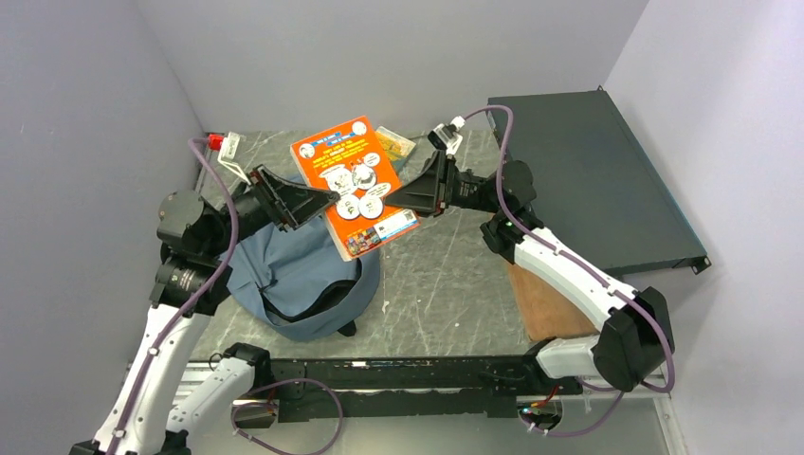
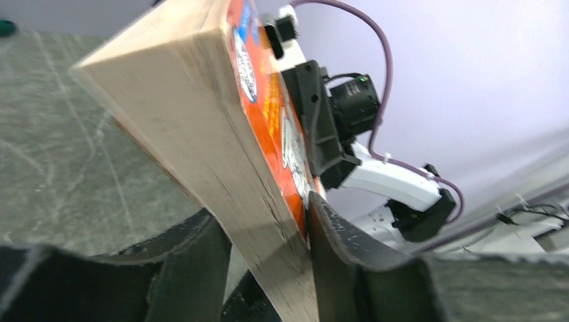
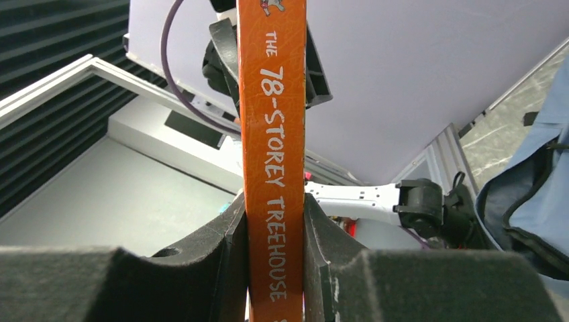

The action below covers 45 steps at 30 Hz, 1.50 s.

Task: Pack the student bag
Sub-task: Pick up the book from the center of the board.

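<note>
The student bag (image 1: 303, 275), a soft grey-blue backpack with black lining showing at its mouth, lies on the grey table (image 1: 455, 275) at the left, partly under the left arm. Above its far edge hangs an orange paperback (image 1: 356, 185), tilted, its spine reading "THE 78-STOREY TREEHOUSE"; the cover's small print is too fine to read.

The right gripper (image 1: 403, 199) pinches the book at the spine, a pad flat on each side. The left gripper (image 1: 320, 199) straddles the opposite page edge: one finger (image 2: 329, 235) lies against the back cover, the other sits by the front, and whether it presses cannot be told.

A packet (image 1: 396, 142) lies behind the book. To the right are a wooden board (image 1: 540, 303) and a flat dark grey metal box (image 1: 597, 180).
</note>
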Each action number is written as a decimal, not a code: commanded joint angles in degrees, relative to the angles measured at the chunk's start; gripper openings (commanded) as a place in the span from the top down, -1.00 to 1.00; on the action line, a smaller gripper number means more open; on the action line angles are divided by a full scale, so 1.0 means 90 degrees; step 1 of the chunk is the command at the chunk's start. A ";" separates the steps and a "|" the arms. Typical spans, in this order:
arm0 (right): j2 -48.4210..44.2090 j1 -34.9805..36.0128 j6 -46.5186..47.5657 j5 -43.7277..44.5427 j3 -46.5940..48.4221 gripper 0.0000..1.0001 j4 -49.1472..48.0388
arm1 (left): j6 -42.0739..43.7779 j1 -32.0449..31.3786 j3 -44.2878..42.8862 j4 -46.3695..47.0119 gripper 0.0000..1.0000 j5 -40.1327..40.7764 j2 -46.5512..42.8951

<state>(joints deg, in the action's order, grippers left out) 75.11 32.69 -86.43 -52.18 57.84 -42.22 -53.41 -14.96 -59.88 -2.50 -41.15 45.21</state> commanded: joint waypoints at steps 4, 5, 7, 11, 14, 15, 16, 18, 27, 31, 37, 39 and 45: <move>-0.0574 0.0401 0.0668 0.1210 0.0261 0.21 0.0478 | -0.0819 0.0041 0.0517 0.1178 0.70 0.1255 -0.0405; -0.0702 0.0523 0.0574 0.1685 0.0040 -0.02 0.0381 | -0.1054 0.0041 0.0686 0.1495 0.79 0.1384 -0.0439; -0.0929 0.0983 0.0464 0.2912 -0.0493 -0.49 -0.0168 | -0.1534 0.0042 0.1125 0.2344 0.95 0.1773 -0.0612; -0.0892 0.1693 0.0809 0.4250 -0.0591 -0.72 -0.0461 | -0.2459 0.0040 0.1932 0.4026 1.00 0.2610 -0.0824; -0.0663 0.1798 0.0658 0.4520 -0.0438 -0.69 -0.0492 | -0.2532 0.0041 0.1986 0.4213 1.00 0.2673 -0.0828; -0.0593 0.1841 0.0589 0.4605 -0.0448 -0.63 -0.0628 | -0.2495 0.0039 0.1990 0.4179 1.00 0.2734 -0.0850; -0.0553 0.1913 0.0559 0.4727 -0.0471 -0.55 -0.0729 | -0.2477 0.0037 0.2022 0.4151 1.00 0.2789 -0.0893; -0.0492 0.2057 0.0537 0.4998 -0.0472 -0.38 -0.0725 | -0.2502 0.0032 0.2160 0.4232 1.00 0.2928 -0.0992; 0.0188 0.2356 0.0653 0.5184 0.0155 0.92 -0.0656 | -0.2149 0.0029 0.2225 0.3713 0.96 0.2205 -0.0858; -0.0527 0.2283 0.1816 0.5729 0.0225 1.00 0.1256 | 0.0300 0.0031 0.0609 -0.1482 -0.47 0.2093 -0.0654; -0.1412 0.1988 0.4076 0.6809 0.0760 1.00 0.4844 | 0.3141 0.0022 -0.0454 -0.5177 -0.99 0.1862 0.0288; -0.1574 0.1844 0.4736 0.7145 0.0931 1.00 0.5811 | 0.3643 -0.0048 -0.0544 -0.5912 -0.99 0.1793 0.0592; -0.2430 0.1034 0.5157 0.6166 0.0704 1.00 0.6573 | 0.3805 -0.2549 -0.0895 -0.7126 -0.99 0.4495 0.1523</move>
<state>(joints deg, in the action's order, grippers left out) 59.09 45.43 -46.50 7.16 62.94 14.46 -24.97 -24.97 -63.79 -52.62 -14.98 54.54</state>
